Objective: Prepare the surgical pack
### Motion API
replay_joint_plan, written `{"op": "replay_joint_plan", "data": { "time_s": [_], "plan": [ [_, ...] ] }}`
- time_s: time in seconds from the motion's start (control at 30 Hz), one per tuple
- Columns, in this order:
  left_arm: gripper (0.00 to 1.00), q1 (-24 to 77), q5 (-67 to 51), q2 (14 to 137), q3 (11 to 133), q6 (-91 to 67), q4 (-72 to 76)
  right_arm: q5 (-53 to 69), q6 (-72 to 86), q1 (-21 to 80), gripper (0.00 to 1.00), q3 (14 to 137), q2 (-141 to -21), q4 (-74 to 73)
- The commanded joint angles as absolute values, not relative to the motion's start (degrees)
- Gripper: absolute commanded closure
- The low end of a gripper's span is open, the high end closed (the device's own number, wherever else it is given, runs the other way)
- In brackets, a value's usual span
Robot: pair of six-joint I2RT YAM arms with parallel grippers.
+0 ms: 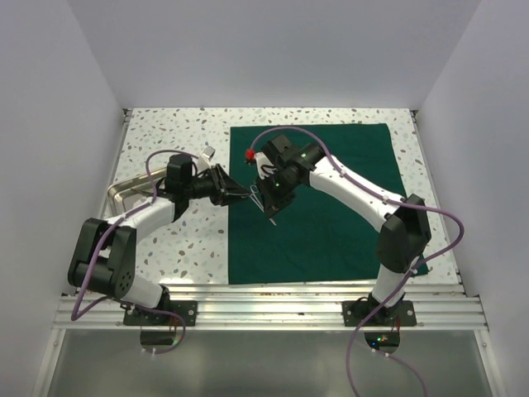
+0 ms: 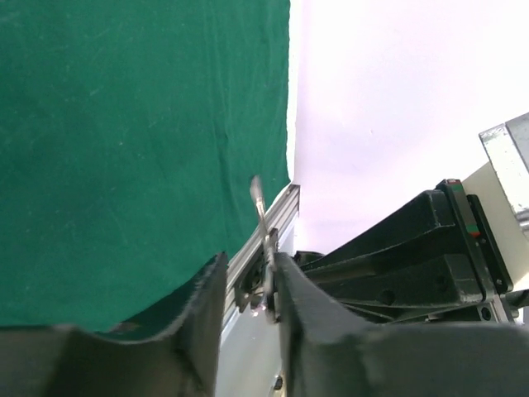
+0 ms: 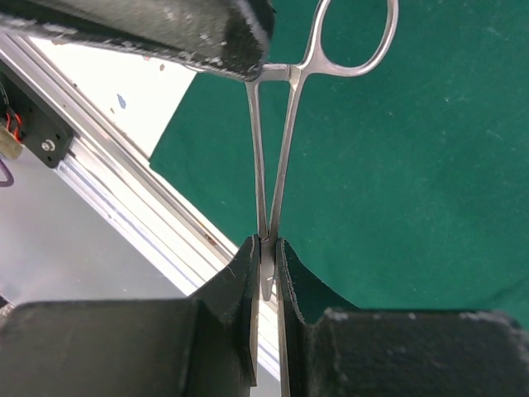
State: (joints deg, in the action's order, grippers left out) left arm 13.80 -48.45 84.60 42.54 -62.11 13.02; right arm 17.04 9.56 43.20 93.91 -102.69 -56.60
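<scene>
Large dark green surgical pack, spread flat, right side

Top view, 9 o'clock: steel tray on speckled tbl; sm. white part of left arm's wrist at tray's 1 o'clock; thin forceps near ctr.

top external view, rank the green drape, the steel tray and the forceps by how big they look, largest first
1. green drape: by far the largest.
2. steel tray: only part shows beside the left arm, yet clearly second.
3. forceps: a thin sliver, smallest even though it is held up nearer the camera.
</scene>
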Motion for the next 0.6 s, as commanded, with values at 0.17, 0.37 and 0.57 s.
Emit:
{"op": "replay_joint_plan", "data": {
  "time_s": [0.17, 0.37, 0.57],
  "plan": [
    [1.0, 13.7, -51.9, 85.7, 42.6, -67.1, 22.4, 11.1, 9.4, 43.6, 0.97, 97.2, -103.4, -59.1],
    [1.0, 3.4, -46.9, 81.5, 40.7, -66.0, 15.7, 1.5, 17.4, 41.2, 0.49, 100.0, -103.5, -61.5],
    [1.0, -11.7, -36.2, 77.8, 44.0, -57.7, 2.6, 6.9, 21.0, 34.9, 0.39, 96.0, -101.5, -60.2]
  ]
}}
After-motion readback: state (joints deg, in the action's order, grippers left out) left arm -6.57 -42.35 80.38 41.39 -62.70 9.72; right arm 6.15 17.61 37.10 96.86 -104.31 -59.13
